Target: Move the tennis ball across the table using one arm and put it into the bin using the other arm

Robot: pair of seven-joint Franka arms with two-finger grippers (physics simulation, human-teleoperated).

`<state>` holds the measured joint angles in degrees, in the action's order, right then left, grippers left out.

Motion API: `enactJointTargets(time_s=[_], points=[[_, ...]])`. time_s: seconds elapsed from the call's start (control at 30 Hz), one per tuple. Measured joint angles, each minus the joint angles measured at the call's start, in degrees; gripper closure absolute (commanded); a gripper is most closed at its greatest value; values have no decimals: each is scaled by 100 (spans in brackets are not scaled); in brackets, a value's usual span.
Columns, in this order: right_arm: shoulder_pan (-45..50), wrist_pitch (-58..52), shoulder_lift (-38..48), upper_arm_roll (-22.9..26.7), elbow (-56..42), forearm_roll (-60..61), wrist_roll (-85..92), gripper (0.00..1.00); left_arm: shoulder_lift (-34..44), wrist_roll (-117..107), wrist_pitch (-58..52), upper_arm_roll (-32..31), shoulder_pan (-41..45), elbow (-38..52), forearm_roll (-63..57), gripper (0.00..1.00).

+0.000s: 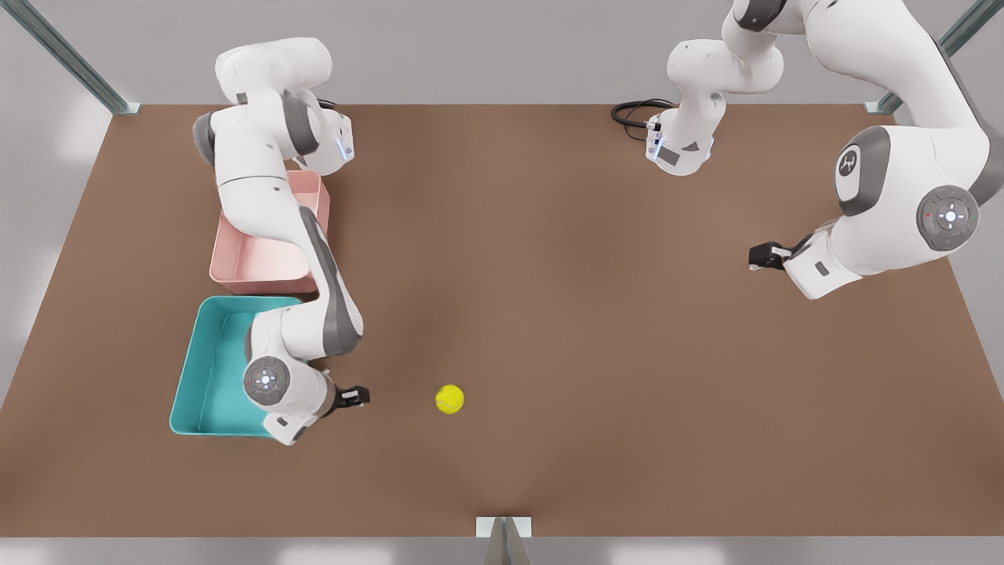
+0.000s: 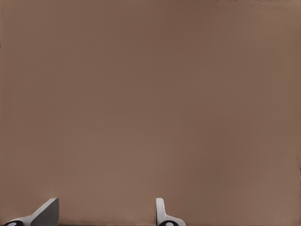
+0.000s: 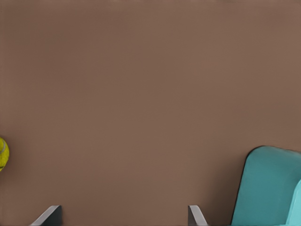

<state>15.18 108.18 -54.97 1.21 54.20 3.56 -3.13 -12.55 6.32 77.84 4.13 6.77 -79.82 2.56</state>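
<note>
brown worktop (image 1: 596, 314). teal bin (image 1: 200, 369) at 8 o'clock. right tool (image 1: 357, 396), fingers spread wide and empty, just beside the bin. left tool (image 1: 765, 256), spread wide and empty, at 3 o'clock. tennis ball (image 1: 449, 399) near the right tool, on the worktop.

The tennis ball (image 1: 449, 399) lies on the table (image 1: 549, 314), near the right gripper (image 1: 357, 395) beside the bin (image 1: 205, 369); the left gripper (image 1: 765, 256) waits well apart.
</note>
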Motion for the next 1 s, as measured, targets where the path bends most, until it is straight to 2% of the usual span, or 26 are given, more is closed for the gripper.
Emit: enactJointTargets(time_s=[0.3, 0.57, 1.0], points=[[685, 479, -636, -208, -663, 133, -776, 0, 0, -955, -81, 0, 0, -1, 2, 0], [877, 1141, -785, -424, -629, 165, -1199, 0, 6, -1483, -120, 0, 0, 2, 2, 0], [1107, 1621, -910, -396, -291, 158, -1572, 0, 1, -1968, -179, 0, 0, -1, 2, 0]])
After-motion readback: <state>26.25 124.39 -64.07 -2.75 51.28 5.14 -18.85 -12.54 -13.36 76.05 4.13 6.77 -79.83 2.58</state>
